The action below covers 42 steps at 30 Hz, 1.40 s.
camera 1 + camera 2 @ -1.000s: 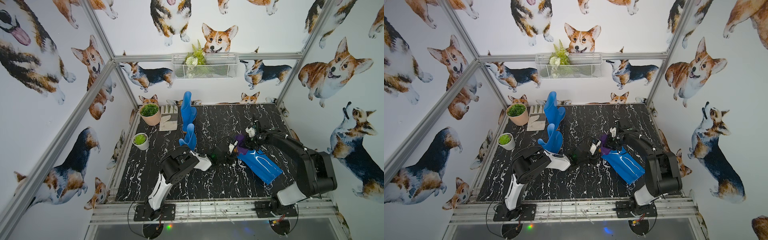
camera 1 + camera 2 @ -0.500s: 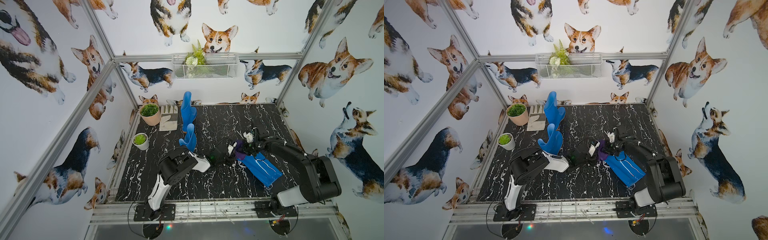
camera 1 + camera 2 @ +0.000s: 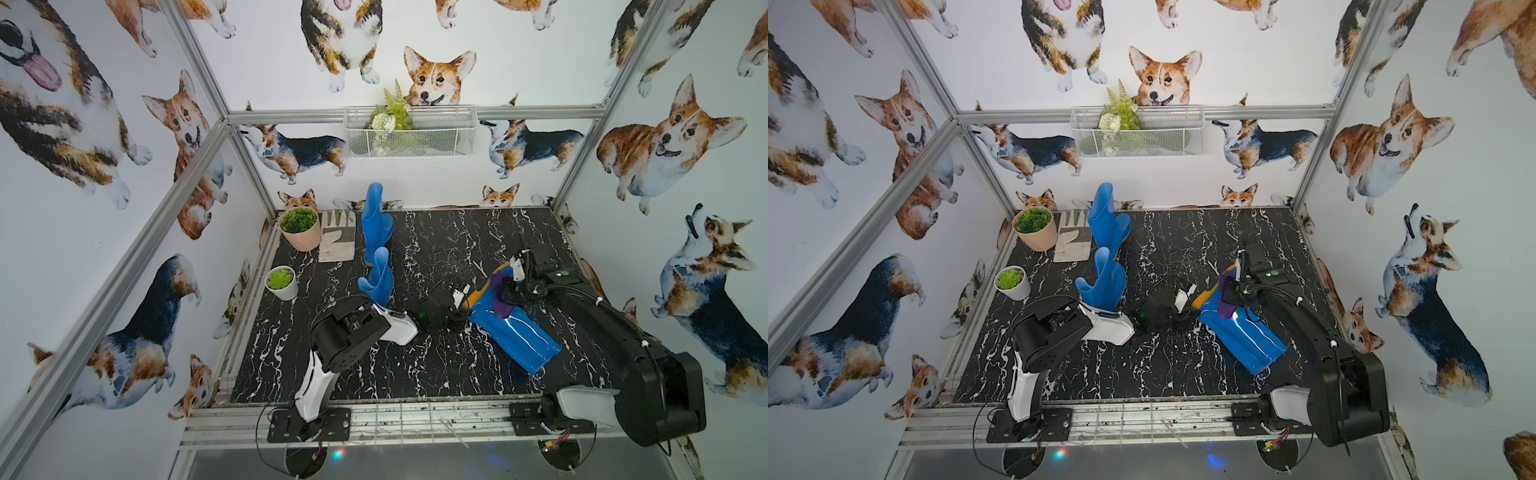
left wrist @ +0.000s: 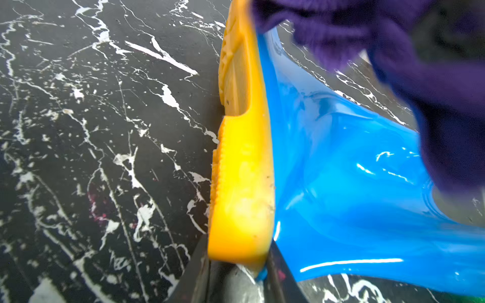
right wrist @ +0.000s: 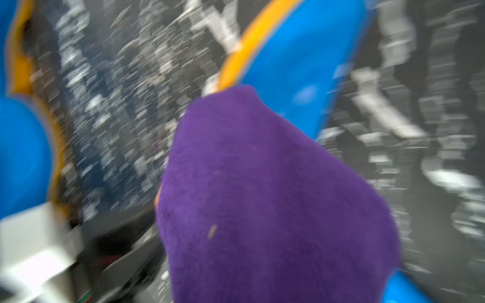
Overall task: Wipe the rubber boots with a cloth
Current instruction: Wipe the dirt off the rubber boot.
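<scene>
One blue rubber boot (image 3: 515,336) (image 3: 1246,336) lies on its side on the black marble table (image 3: 449,237), right of centre. My left gripper (image 3: 467,296) (image 4: 237,265) is shut on the heel of its orange sole (image 4: 241,183). My right gripper (image 3: 505,291) (image 3: 1227,293) is shut on the purple cloth (image 3: 500,305) (image 4: 420,65) (image 5: 275,196), which rests on the boot's ankle. The cloth hides the right jaws in the right wrist view. Two more boots stand upright at the back left, one (image 3: 374,220) behind the other (image 3: 380,278).
A peach pot with a green plant (image 3: 300,228) and a small white pot (image 3: 282,282) stand along the left edge. A beige work glove (image 3: 337,241) lies beside the far boot. A wire basket (image 3: 409,133) hangs on the back wall.
My right gripper has dragged the cloth along the lying boot, from near the sole toward the shaft and the table's front. The left gripper has stayed on the heel.
</scene>
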Motion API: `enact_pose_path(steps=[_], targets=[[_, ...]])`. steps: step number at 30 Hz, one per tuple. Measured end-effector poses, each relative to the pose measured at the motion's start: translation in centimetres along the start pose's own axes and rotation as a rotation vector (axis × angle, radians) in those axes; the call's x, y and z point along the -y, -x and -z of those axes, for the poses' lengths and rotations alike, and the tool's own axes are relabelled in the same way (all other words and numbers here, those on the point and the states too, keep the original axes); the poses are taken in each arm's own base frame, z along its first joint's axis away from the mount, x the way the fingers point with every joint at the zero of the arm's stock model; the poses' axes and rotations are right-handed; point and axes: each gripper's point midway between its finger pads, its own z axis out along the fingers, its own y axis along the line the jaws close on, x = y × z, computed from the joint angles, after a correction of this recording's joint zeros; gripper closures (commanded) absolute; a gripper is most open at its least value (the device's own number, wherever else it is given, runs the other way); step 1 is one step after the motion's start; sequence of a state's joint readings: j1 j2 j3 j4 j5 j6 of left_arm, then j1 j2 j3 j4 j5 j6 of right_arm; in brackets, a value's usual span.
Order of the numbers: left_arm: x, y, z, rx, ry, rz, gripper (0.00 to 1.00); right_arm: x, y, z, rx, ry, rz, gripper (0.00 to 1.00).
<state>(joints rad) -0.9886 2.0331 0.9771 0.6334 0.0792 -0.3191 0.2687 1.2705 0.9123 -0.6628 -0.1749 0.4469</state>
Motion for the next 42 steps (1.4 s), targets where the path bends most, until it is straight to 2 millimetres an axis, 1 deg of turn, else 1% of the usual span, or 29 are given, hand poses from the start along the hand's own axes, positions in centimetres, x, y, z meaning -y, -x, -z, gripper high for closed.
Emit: enact_pose_path(steps=[1,4,5,6,7,8,9,10,11,12,13,14,15,18,20,21,22,23,24,25,28,30,33,36,38,40,41,42], targets=[[0.0,0.1,0.0,0.000,0.000,0.002,1.00,-0.3,-0.4,-0.3,-0.014,0.014,0.004,1.00],[0.0,0.1,-0.1,-0.002,0.001,0.005,1.00,-1.7,-1.4,-2.2,-0.088,0.050,0.030,1.00],[0.0,0.1,-0.1,-0.004,0.001,0.006,1.00,-1.9,-1.6,-2.8,-0.109,0.049,0.037,1.00],[0.0,0.0,-0.1,-0.008,0.003,0.006,1.00,-1.8,-1.9,-3.5,-0.135,0.043,0.035,1.00],[-0.1,0.0,0.0,-0.008,0.007,0.006,1.00,-0.9,-1.9,-4.0,-0.150,0.011,0.020,1.00],[-0.1,0.1,0.1,-0.010,0.011,0.006,1.00,0.3,-1.5,-4.3,-0.156,-0.012,-0.017,1.00],[-0.2,0.1,0.2,-0.015,0.017,0.007,1.00,2.2,-0.8,-4.5,-0.147,-0.039,-0.077,1.00],[-0.2,0.2,0.4,-0.015,0.022,0.007,1.00,5.2,0.1,-4.3,-0.124,-0.069,-0.178,1.00],[-0.2,0.5,0.8,-0.009,0.032,0.006,1.00,7.6,0.6,-3.8,-0.099,-0.085,-0.268,1.00],[-0.4,0.5,1.1,-0.010,0.042,0.007,1.00,9.8,1.0,-3.1,-0.062,-0.096,-0.361,1.00],[-0.6,0.5,1.4,-0.015,0.057,0.013,1.00,12.5,1.6,-1.8,-0.005,-0.130,-0.452,1.00],[-0.8,0.4,1.7,-0.020,0.069,0.015,1.00,14.2,2.3,-0.5,0.053,-0.165,-0.511,1.00],[-1.0,0.4,2.0,-0.024,0.085,0.019,1.00,14.7,3.1,0.8,0.100,-0.171,-0.522,1.00],[-1.5,0.4,2.5,-0.031,0.119,0.027,1.00,14.0,5.7,4.0,0.228,-0.144,-0.505,1.00],[-1.7,0.5,2.6,-0.035,0.137,0.033,1.00,13.5,6.5,5.1,0.270,-0.140,-0.491,1.00],[-1.8,0.6,2.6,-0.038,0.149,0.033,1.00,12.9,6.7,5.1,0.272,-0.135,-0.473,1.00],[-1.8,0.8,2.6,-0.042,0.159,0.031,0.95,11.8,6.7,4.9,0.262,-0.121,-0.444,1.00],[-1.8,0.9,2.7,-0.043,0.169,0.032,0.86,10.8,6.7,4.7,0.250,-0.108,-0.414,1.00],[-1.8,1.1,3.0,-0.042,0.179,0.030,0.74,9.5,6.4,4.3,0.231,-0.092,-0.380,1.00],[-1.7,1.3,3.3,-0.043,0.188,0.028,0.66,8.4,6.0,3.9,0.209,-0.068,-0.353,1.00],[-2.0,1.5,4.6,-0.044,0.217,0.020,0.49,7.0,4.6,2.4,0.146,-0.044,-0.318,1.00],[-1.9,2.2,5.7,-0.024,0.230,0.014,0.42,6.1,3.8,1.5,0.105,-0.029,-0.300,1.00],[-1.8,3.3,7.0,0.007,0.245,-0.012,0.37,5.0,3.3,1.1,0.078,-0.002,-0.277,1.00],[-1.6,3.3,8.1,0.001,0.257,-0.050,0.35,4.8,3.3,1.0,0.075,0.007,-0.276,1.00],[-1.3,3.3,8.5,-0.001,0.259,-0.084,0.35,4.8,3.3,1.0,0.074,0.010,-0.276,1.00],[-0.5,3.0,8.5,-0.014,0.254,-0.145,0.35,4.8,3.0,0.8,0.069,0.011,-0.276,1.00],[0.3,2.7,8.5,-0.032,0.244,-0.195,0.35,4.9,2.8,0.8,0.067,0.011,-0.277,1.00],[1.6,2.2,8.4,-0.056,0.219,-0.258,0.35,4.9,2.6,0.7,0.064,0.009,-0.278,1.00]])
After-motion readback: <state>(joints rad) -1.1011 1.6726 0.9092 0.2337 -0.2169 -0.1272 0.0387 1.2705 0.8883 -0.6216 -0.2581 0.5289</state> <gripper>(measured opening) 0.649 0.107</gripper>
